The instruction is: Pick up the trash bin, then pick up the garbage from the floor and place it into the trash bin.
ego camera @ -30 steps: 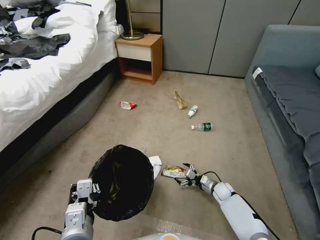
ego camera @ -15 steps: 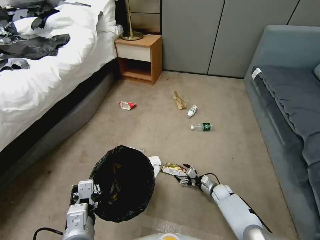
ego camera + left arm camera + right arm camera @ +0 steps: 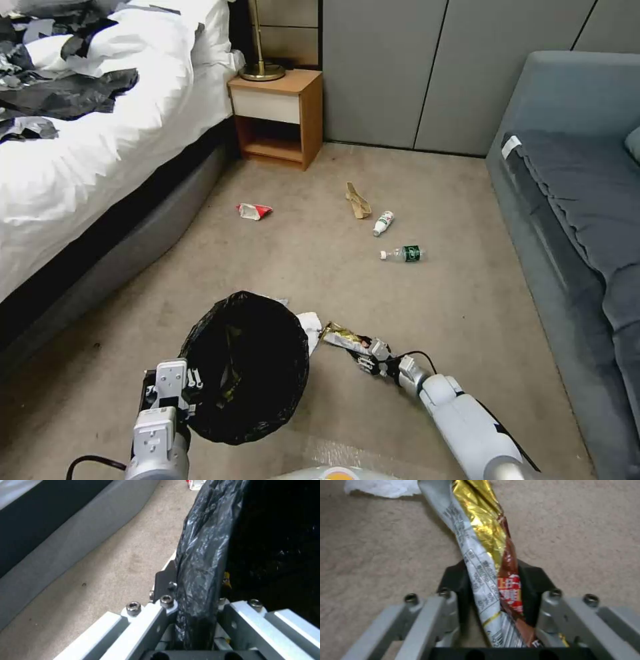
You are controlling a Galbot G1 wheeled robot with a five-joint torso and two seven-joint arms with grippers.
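Low over the carpet, the right gripper is pinching a gold-and-brown snack wrapper between its closed fingers, just beside the white tissue. At the left, the left gripper is clamping the rim of the trash bin, holding it next to the tissue.

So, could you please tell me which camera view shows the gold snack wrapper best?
The right wrist view: the gold snack wrapper is pinched in the right gripper, print legible. The head view shows it small beside the trash bin.
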